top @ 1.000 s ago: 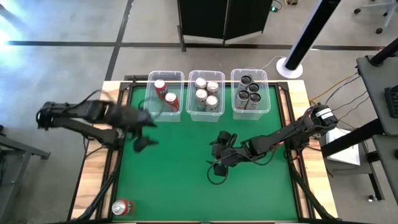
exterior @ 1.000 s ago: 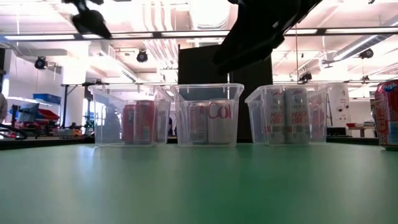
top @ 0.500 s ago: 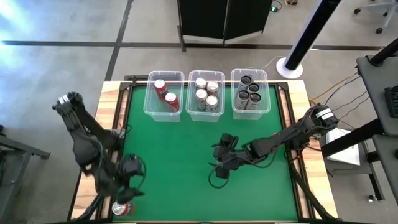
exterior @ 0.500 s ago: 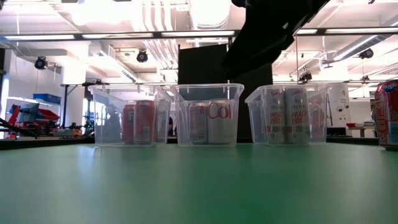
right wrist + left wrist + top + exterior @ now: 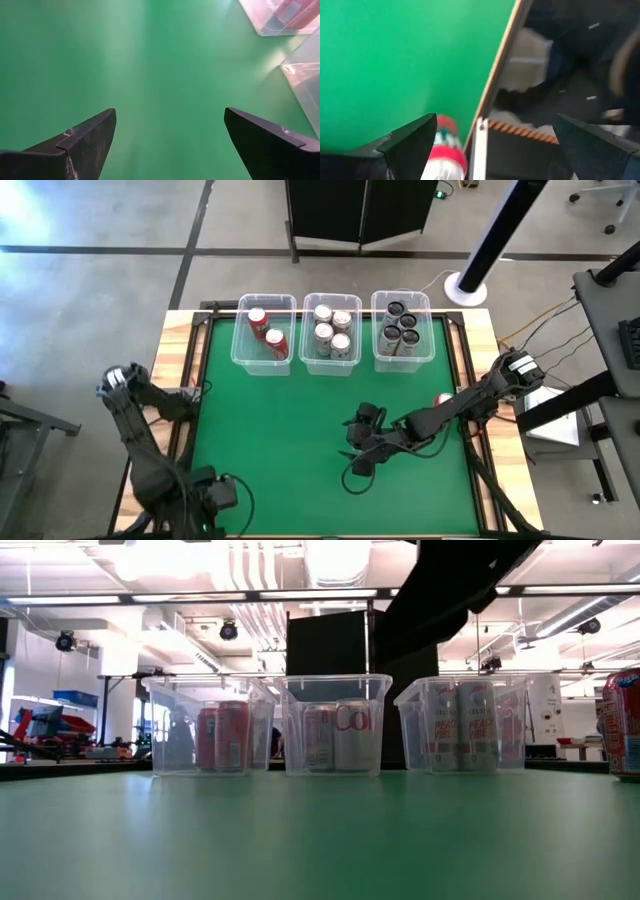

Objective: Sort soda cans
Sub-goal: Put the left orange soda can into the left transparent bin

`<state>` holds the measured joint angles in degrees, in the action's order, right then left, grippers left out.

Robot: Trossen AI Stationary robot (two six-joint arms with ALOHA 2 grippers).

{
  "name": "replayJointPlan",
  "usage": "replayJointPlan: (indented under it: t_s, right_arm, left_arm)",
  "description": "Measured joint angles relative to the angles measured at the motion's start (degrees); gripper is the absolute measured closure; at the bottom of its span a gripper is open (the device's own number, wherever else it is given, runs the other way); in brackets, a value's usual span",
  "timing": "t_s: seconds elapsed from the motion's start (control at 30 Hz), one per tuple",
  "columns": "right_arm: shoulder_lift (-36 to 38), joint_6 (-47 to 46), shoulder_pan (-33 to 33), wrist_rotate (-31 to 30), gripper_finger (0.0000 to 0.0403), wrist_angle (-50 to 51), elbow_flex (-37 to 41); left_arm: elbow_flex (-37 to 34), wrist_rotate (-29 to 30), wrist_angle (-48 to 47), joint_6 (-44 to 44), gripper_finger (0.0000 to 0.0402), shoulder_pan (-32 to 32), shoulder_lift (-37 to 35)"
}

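Left wrist view, left end effector (image 5: 490,145) spread wide over half-hidden red can (image 5: 445,152), right end effector (image 5: 170,145) wide.

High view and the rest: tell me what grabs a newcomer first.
Three clear bins at the green table's far edge, cans sorted by colour: red, silver, dark. The left gripper, open, is at the near-left corner over a red can; the right gripper hovers open mid-table.

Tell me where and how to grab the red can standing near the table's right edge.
Grip the red can across its round side wall, about mid-height, coming straight down from above. It stands upright, so its top is free. The right arm lies close beside it and would probably block a sideways approach.
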<state>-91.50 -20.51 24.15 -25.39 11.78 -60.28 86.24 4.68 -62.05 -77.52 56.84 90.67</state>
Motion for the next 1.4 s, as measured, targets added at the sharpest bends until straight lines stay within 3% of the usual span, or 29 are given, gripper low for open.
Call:
replayJointPlan:
  t_s: [0.23, 0.43, 0.8, 1.07, 1.4]
  right_arm:
    - [0.0, -1.33, 1.94, -0.07, 0.0035, -0.06, 1.22]
    - [0.0, -4.83, 3.39, -0.11, 0.0035, -0.04, 2.96]
    - [0.0, -5.6, 3.73, -0.15, 0.0035, -1.21, 3.05]
    - [0.0, -5.53, 3.73, -0.15, 0.0035, -1.89, 3.05]
    - [0.0, -6.2, 3.73, -0.04, 0.0035, -1.85, 3.05]
  left_arm:
    - [15.68, -2.46, -19.36, -4.96, 0.0019, 4.43, 12.98]
    - [17.6, -2.77, -21.73, -10.94, 0.0019, 8.81, 16.46]
    - [6.98, -2.7, -15.8, -15.58, 0.0019, 11.61, 11.59]
    - [-3.94, -2.73, -7.73, -17.86, 0.0019, 11.82, 4.01]
    - [-11.1, -6.13, -3.18, -18.69, 0.0019, 13.06, 3.89]
